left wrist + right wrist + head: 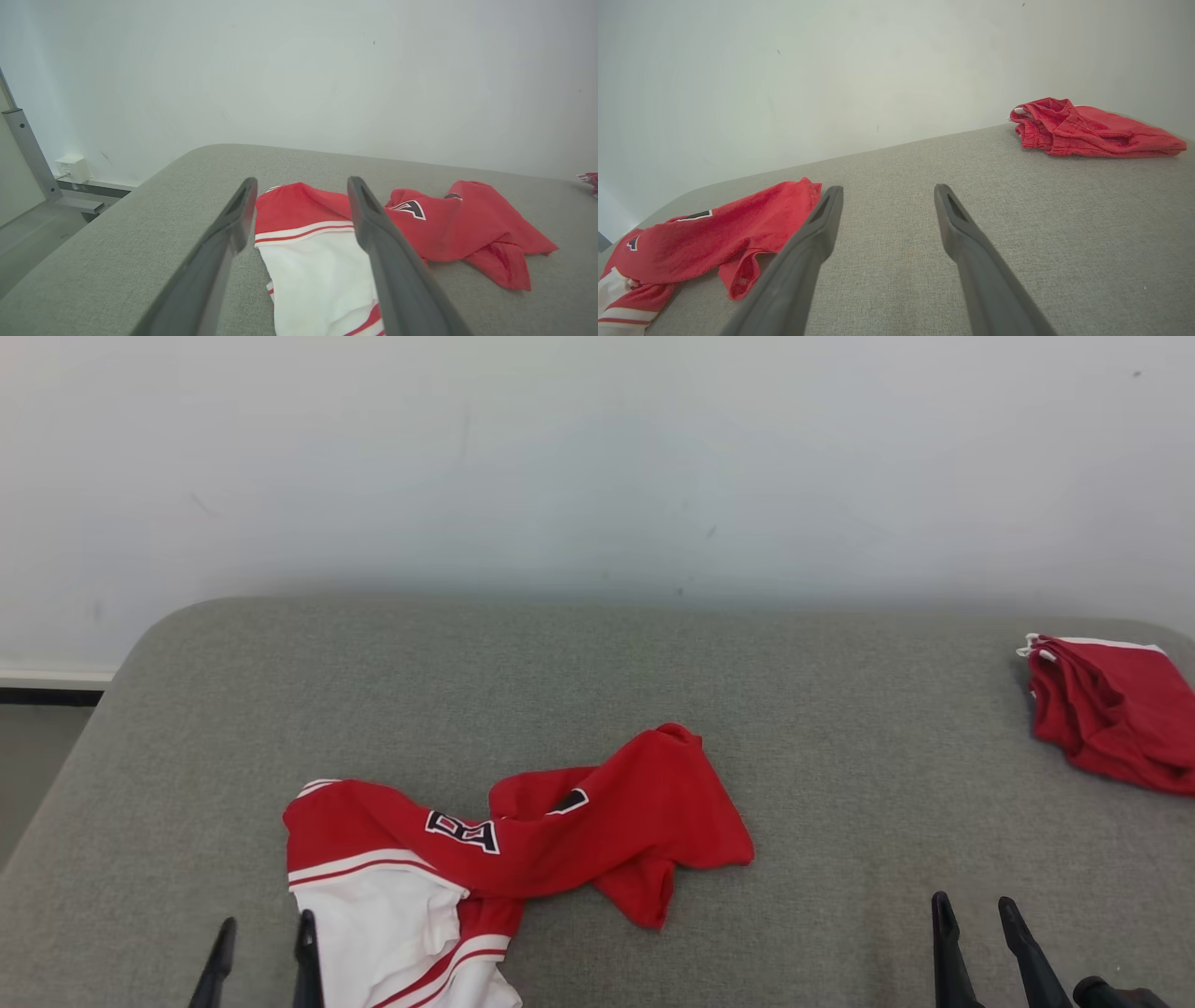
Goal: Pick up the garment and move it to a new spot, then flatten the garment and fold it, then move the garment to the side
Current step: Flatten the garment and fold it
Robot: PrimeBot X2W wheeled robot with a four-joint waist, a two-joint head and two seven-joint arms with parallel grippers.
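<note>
A crumpled red-and-white jersey with black lettering [523, 840] is seen lying twisted on the near left of a grey fabric-covered surface [840, 756]. Its white part lies just beside the left gripper [266, 922], whose dark fingers are held apart with nothing clamped. The right gripper [975, 902], likewise spread and empty, is poised well apart from it. A folded red garment [1111, 709] is laid at the far right edge.

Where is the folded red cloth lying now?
In the head view, the folded red cloth lies at the far right of the grey cushion, apart from the crumpled jersey.
</note>
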